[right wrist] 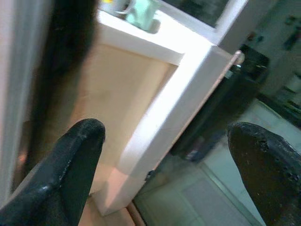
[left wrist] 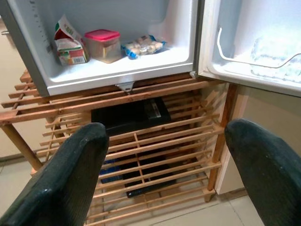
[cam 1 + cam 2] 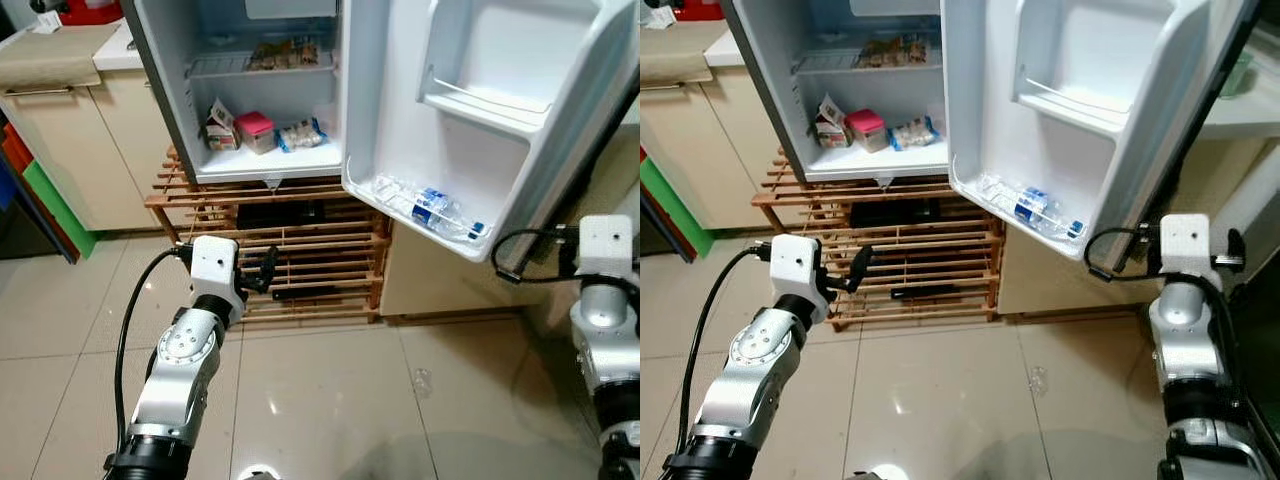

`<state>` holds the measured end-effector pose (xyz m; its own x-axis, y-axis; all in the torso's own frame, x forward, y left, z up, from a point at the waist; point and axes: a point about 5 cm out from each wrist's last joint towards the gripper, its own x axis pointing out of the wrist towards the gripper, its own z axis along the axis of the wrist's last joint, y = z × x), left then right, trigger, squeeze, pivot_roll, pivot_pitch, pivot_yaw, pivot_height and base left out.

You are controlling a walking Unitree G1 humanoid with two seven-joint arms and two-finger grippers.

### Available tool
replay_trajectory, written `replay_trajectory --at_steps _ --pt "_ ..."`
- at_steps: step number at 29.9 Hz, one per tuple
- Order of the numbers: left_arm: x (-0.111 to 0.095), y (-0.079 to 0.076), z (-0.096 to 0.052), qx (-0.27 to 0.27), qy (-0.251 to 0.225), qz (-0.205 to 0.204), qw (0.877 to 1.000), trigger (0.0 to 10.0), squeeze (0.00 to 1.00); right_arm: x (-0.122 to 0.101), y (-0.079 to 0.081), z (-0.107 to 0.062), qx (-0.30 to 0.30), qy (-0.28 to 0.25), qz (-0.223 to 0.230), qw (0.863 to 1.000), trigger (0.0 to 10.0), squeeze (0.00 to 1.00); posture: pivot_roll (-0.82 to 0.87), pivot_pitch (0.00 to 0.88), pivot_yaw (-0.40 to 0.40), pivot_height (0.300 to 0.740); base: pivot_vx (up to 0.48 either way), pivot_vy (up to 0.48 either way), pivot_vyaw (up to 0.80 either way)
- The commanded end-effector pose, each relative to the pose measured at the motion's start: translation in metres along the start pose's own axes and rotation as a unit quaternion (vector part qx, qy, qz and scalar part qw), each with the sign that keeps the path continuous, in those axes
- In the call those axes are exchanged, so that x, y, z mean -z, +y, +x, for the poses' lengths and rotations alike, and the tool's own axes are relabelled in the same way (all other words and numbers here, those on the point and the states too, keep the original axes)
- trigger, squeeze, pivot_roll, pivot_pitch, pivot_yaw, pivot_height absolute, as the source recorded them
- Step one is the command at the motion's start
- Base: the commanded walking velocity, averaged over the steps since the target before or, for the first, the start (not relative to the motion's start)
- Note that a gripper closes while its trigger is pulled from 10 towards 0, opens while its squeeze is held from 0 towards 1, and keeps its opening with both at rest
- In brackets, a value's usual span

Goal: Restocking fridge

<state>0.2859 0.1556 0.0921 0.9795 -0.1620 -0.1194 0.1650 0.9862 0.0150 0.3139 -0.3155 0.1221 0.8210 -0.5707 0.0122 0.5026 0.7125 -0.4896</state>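
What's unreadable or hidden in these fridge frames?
- Upper shelf packets: too small in the left eye view to identify.
- Fridge: its top is cut off by the eye views' upper edge.
- Dark items in the wooden rack: screened by slats in the left wrist view.
- Right claw: in the eye views, behind its white wrist block.
- Mug: blurred, cut off by the right wrist view's top edge.

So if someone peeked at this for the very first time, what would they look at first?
Probably the small white fridge, standing wide open on a slatted wooden rack, with a pink-lidded tub and snack packets on its bottom shelf. Next, the clear plastic water bottle with a blue label lying in the open door's lowest pocket. The robot's left gripper hovers open before the rack.
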Motion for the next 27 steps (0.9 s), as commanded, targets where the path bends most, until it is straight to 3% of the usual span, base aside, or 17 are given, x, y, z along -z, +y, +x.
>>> replay_trajectory --at_steps 1,6,11,27 --pt "-0.001 0.005 -0.003 -0.011 0.002 -0.001 1.0 10.0 0.0 -0.007 -0.001 0.006 0.009 0.0 -0.003 1.0 10.0 0.0 -0.15 0.0 0.049 0.74 0.0 0.0 0.0" --pt "0.012 0.007 -0.003 -0.018 0.038 -0.001 0.999 10.0 0.0 -0.015 0.005 0.015 -0.001 0.01 0.001 1.0 10.0 0.0 -0.15 0.0 0.05 0.74 0.0 0.0 0.0" --pt "0.038 0.018 -0.011 -0.033 0.088 0.0 0.996 10.0 0.0 -0.031 0.01 0.026 -0.002 0.016 0.006 1.0 10.0 0.0 -0.13 0.0 0.052 0.74 0.0 0.0 0.0" --pt "0.039 0.021 -0.014 -0.036 0.091 0.0 0.995 10.0 0.0 -0.037 0.011 0.03 -0.001 0.02 0.01 1.0 10.0 0.0 -0.12 0.0 0.048 0.74 0.0 0.0 0.0"
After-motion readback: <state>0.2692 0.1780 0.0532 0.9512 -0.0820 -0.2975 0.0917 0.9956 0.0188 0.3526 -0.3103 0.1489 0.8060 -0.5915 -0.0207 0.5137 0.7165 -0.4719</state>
